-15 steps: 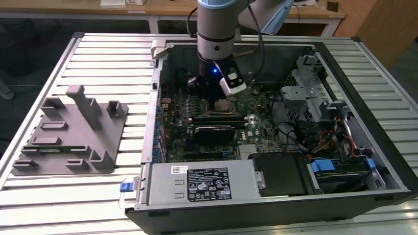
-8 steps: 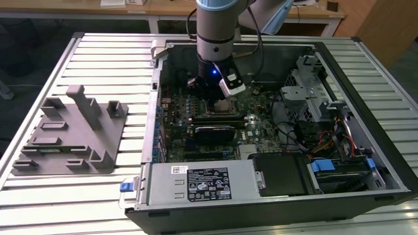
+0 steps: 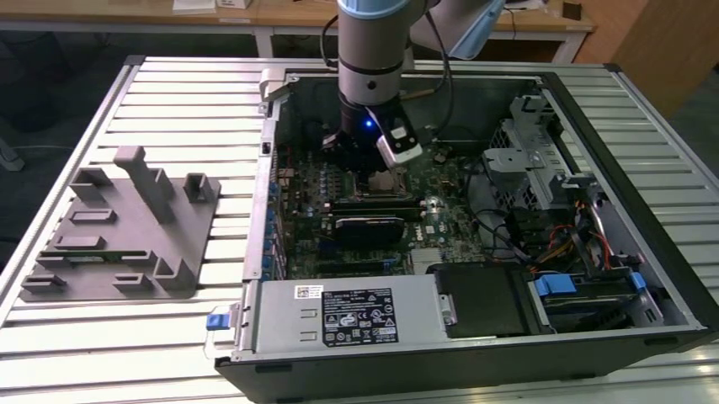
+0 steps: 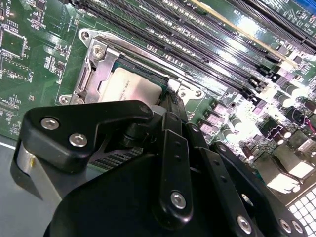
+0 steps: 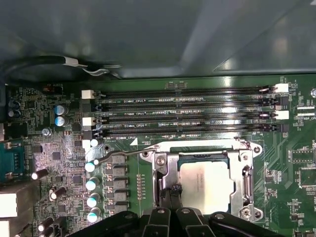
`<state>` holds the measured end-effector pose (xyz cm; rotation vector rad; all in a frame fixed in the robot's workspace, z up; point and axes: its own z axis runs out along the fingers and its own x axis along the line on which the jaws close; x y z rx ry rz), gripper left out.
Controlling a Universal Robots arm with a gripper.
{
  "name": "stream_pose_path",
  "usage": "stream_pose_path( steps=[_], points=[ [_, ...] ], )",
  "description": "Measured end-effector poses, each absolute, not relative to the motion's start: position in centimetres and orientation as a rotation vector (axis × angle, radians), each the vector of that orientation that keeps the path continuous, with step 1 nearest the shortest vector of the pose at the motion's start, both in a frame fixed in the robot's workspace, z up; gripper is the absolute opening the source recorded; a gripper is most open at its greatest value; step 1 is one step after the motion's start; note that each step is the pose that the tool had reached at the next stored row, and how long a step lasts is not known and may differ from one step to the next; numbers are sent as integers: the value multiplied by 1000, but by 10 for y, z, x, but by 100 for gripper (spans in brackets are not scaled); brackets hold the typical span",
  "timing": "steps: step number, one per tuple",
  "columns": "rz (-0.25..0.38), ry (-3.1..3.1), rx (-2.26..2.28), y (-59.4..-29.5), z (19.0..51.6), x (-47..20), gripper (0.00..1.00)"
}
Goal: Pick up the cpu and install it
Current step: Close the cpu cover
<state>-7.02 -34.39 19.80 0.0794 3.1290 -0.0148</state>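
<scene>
— fingers first, please: how do they stand?

— they are drawn close together, with almost no gap between them, and i see nothing held between them. in both wrist views their tips come down at one corner of the socket, just beside the cpu.

— good. now from the biggest thing to the smallest.

— a slatted metal table carries all. on it lies an open computer case, toward the exterior view's right. the arm reaches down into this case from above. on the exterior view's left, well apart from the case, stands a grey fixture with some upright blocks.

— and inside the case?

— a green motherboard covers the floor of it. the gripper hangs low over its middle part. four long memory slots run side by side, near the socket, which has a metal frame.

— where is the cpu?

— the cpu lies flat inside the socket, with the silvery top up, and the metal frame goes around it. the second wrist view shows the cpu just beyond the fingertips.
</scene>
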Motion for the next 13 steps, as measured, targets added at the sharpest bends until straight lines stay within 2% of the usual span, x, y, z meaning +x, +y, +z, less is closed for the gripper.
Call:
stream_pose_path(
  steps=[13],
  points=[
    [-15, 3129, 79, -342, 198, -72, 11]
  ],
)
